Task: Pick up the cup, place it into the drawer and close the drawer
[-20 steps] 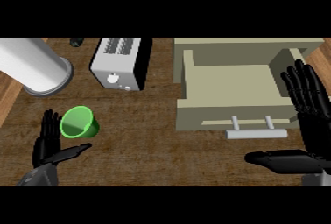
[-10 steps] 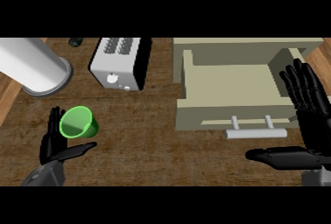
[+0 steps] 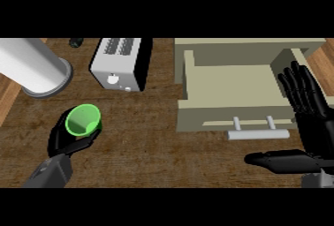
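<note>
1. Head view, taking the drawer (image 3: 228, 84) as landmark: nearest the robot and just right of the drawer's front, the right hand (image 3: 310, 128) stands flat, fingers straight and spread, thumb out toward the left, holding nothing. It is resting.
2. Well left of the drawer, the left hand (image 3: 68, 141) has its fingers curled round the lower part of the green cup (image 3: 83, 120), thumb on the right side. The cup's mouth tilts up and outward.
3. The drawer stands pulled open, its handle (image 3: 257, 134) facing the robot.
4. Farther back, left of the drawer, stand a toaster (image 3: 120, 64) and a white cylinder (image 3: 32, 66).
5. Risk, as I judge it: the hold looks low on the cup, so it could tip during the lift; carried rightward, it might catch the drawer's near wall.
</note>
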